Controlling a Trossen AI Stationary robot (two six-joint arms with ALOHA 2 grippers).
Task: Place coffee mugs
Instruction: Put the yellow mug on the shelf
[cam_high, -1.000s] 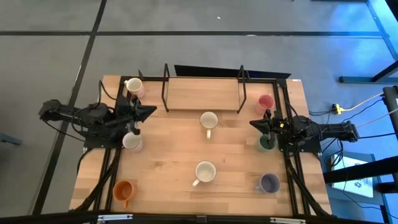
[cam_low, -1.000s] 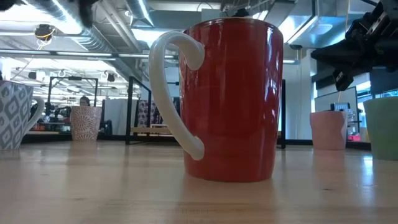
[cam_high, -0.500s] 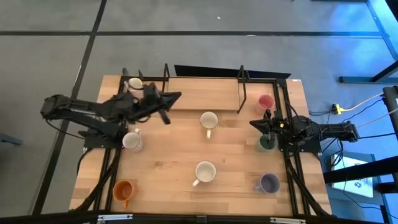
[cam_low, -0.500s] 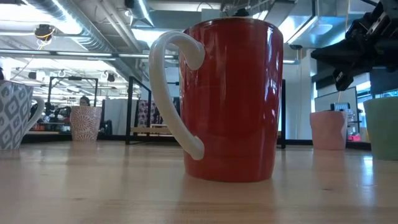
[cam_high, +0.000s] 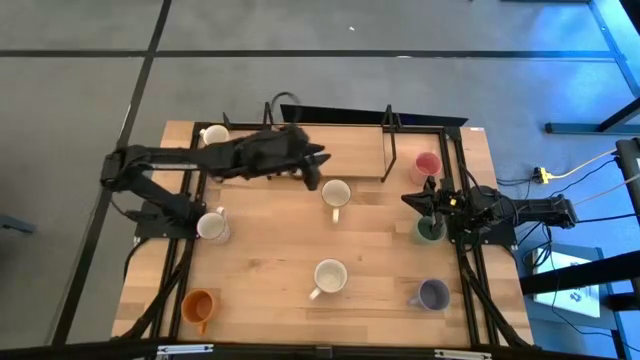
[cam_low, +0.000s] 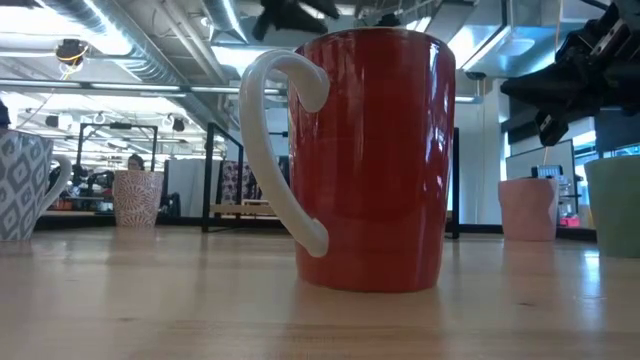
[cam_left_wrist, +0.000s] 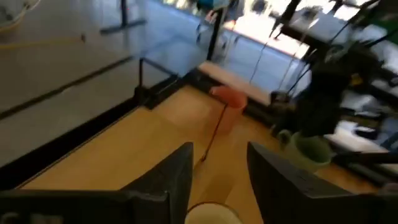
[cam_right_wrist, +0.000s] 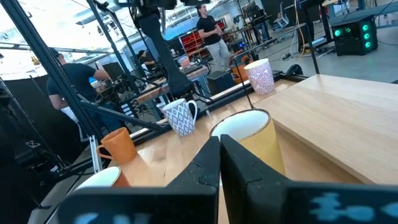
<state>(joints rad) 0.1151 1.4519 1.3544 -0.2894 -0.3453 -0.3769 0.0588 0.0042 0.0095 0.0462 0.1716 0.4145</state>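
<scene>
Several coffee mugs stand upright on the wooden table. A cream mug (cam_high: 335, 193) is at the centre, a white-lined red mug (cam_high: 330, 275) nearer. The pink mug (cam_high: 427, 163), green mug (cam_high: 428, 228) and purple-grey mug (cam_high: 433, 293) are on the right. Two patterned white mugs (cam_high: 215, 135) (cam_high: 212, 225) and the orange mug (cam_high: 200, 305) are on the left. My left gripper (cam_high: 314, 172) is open and hangs just left of and above the cream mug, whose rim (cam_left_wrist: 212, 214) shows below its fingers. My right gripper (cam_high: 412, 199) is shut beside the green mug.
A low wooden shelf (cam_high: 325, 150) on black metal legs (cam_high: 391, 150) stands at the table's far edge, right behind my left gripper. Black frame rails (cam_high: 462, 260) run along both table sides. People stand in the room beyond the table (cam_right_wrist: 208, 28).
My left arm has stretched out from the table's left side toward the right, passing the far-left patterned mug and running along the front of the shelf until its gripper is next to the cream mug. No mug has moved.
</scene>
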